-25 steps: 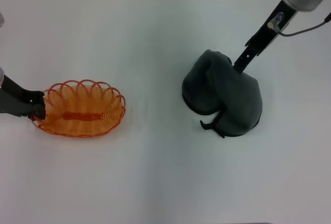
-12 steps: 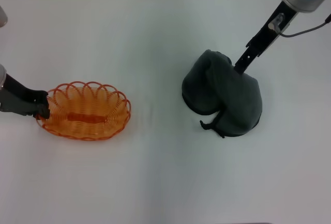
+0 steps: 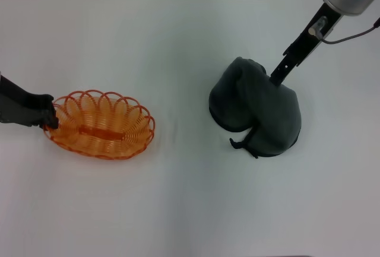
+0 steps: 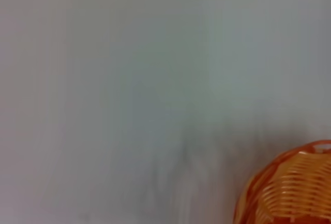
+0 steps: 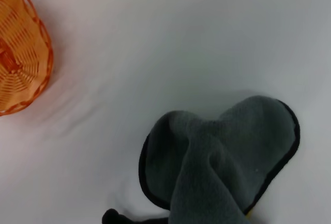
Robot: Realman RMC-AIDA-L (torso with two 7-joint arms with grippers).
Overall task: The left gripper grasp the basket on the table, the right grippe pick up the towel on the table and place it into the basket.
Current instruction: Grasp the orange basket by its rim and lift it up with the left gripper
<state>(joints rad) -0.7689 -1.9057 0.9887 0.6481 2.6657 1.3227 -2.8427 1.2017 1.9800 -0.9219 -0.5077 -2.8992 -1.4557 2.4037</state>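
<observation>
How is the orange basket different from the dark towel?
The basket is bright orange wire you can see through; the towel is dark grey-green, soft and solid. The basket is an open, empty oval; the towel is bunched in rounded folds. The left gripper holds the basket's rim; the right gripper meets the towel's top. Both sit on the table.

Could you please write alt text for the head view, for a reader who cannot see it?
On a white table, the left gripper grips the end of an empty orange wire basket, while the right gripper presses into a bunched dark grey-green towel on the right.
</observation>
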